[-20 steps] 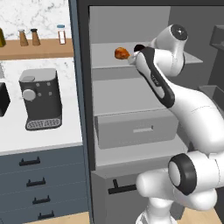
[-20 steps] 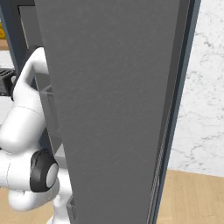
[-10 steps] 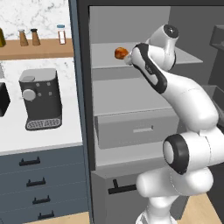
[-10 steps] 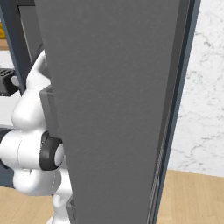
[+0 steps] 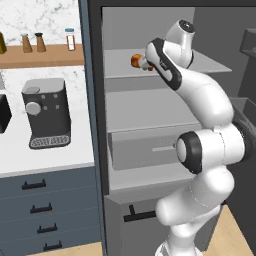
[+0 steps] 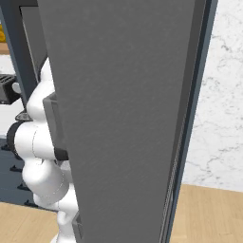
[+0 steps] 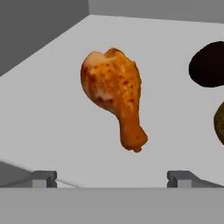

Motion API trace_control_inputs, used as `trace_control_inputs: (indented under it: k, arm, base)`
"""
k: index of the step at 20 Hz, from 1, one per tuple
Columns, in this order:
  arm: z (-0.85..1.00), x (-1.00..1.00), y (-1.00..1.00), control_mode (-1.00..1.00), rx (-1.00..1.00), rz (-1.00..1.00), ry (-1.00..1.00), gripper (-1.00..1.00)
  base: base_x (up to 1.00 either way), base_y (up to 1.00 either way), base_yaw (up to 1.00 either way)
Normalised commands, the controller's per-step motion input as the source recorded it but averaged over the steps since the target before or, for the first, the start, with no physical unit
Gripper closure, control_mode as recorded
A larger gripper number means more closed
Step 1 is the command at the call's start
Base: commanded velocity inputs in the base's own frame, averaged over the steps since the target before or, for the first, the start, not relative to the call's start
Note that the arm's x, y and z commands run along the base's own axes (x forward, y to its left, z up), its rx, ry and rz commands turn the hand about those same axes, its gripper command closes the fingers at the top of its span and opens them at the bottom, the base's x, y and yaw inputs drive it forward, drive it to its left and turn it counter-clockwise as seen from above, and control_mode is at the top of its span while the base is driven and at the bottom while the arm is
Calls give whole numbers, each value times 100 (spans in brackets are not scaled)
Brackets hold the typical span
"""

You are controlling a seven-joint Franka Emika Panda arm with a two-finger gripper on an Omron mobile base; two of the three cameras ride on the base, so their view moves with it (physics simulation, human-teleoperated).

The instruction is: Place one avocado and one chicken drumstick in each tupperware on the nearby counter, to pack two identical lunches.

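At the far left in the left base view, a long flat white counter (image 5: 45, 160) above slate-blue drawers carries a grey and black coffee machine (image 5: 46, 112). Right of it stands an open grey fridge, where a golden-brown roasted chicken drumstick (image 5: 137, 61) lies on the upper grey shelf (image 5: 120, 67). The white arm's two-finger gripper (image 5: 146, 64) hovers just beside it. In the hand view the drumstick (image 7: 113, 94) lies ahead of the spread fingertips (image 7: 43, 178), jaws apart and not touching it. A dark oval avocado (image 7: 207, 64) rests to its right, with another rounded olive-brown thing (image 7: 219, 122) at the right edge, cut off.
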Motion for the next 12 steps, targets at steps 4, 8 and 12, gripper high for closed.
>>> trace_control_inputs:
  k: [4, 8, 12]
  arm:
    - [-8, 40, 0, -100, -1, 2, 1, -100]
    - [-39, 28, 11, -100, -6, 3, 0, 100]
    - [-51, 29, 22, -100, -6, 4, 0, 100]
  base:
    - [0, 0, 0]
    - [0, 0, 0]
    - [0, 0, 0]
